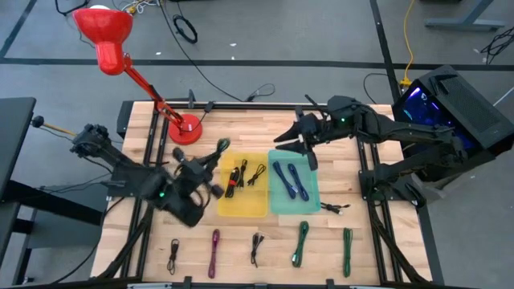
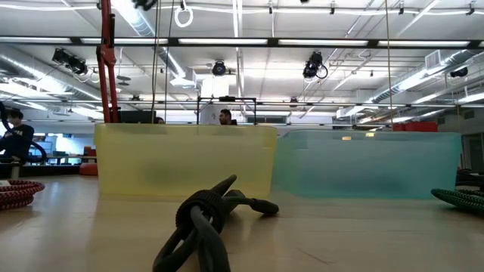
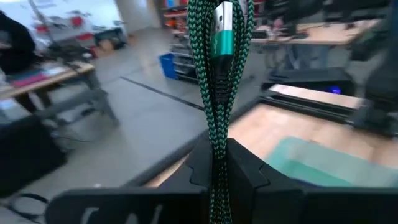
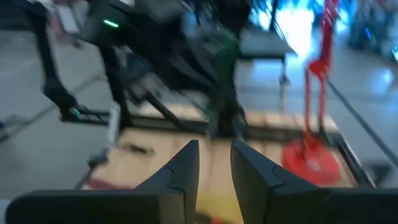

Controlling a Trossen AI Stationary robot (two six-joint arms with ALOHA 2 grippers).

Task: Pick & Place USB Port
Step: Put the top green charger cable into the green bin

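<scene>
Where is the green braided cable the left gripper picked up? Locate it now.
The green braided cable is clamped in the left gripper, held above the table beside the yellow tray, on that tray's left edge in the high view, near the red lamp's base.

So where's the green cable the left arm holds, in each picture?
High view: green cable in the left gripper, middle-left.
Low view: not in it.
Left wrist view: centre, between the fingers.
Right wrist view: blurry green, upper middle, likely it.
Shared landmark: red lamp.
</scene>
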